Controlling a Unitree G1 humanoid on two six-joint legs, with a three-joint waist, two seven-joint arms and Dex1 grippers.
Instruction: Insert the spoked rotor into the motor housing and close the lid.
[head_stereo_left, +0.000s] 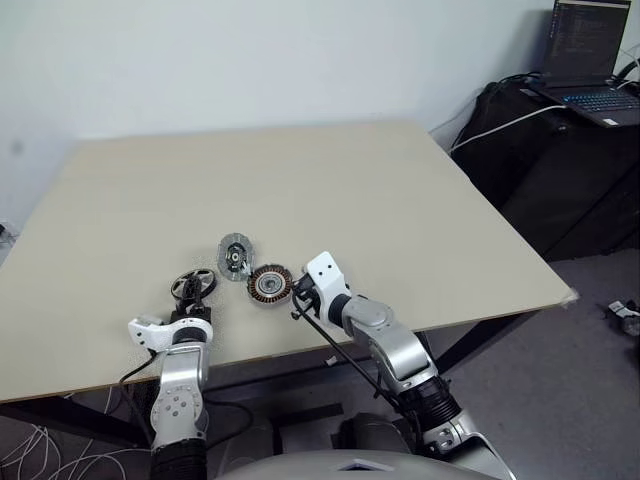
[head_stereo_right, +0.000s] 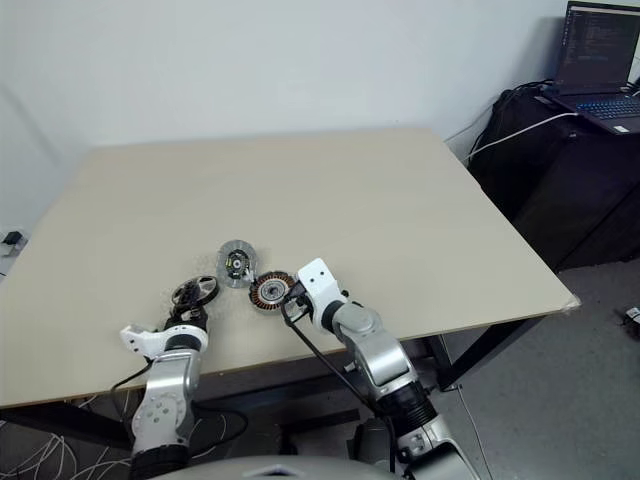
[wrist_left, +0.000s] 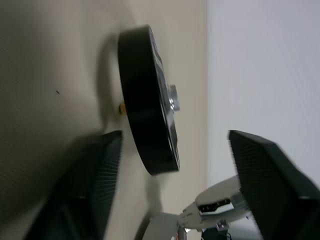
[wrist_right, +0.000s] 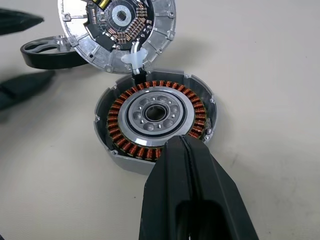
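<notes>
The spoked rotor (head_stereo_left: 193, 284) lies flat on the table near the front left, its black rim (wrist_left: 147, 100) seen edge-on in the left wrist view. My left gripper (wrist_left: 175, 137) stands open around it, one finger (wrist_left: 85, 190) close beside the rim and the other finger (wrist_left: 270, 185) well clear. To the right sits the motor housing (wrist_right: 157, 115), copper coils ringing a silver centre. My right gripper (wrist_right: 182, 142) is shut, its tips against the housing's near rim. The lid (wrist_right: 117, 30) lies just beyond the housing with its inner face up, joined to it by a short wire.
The beige table (head_stereo_left: 300, 180) stretches far beyond the parts, and its front edge runs close behind both grippers. At the far right, off the table, an open laptop (head_stereo_left: 590, 70) sits on a black stand with cables.
</notes>
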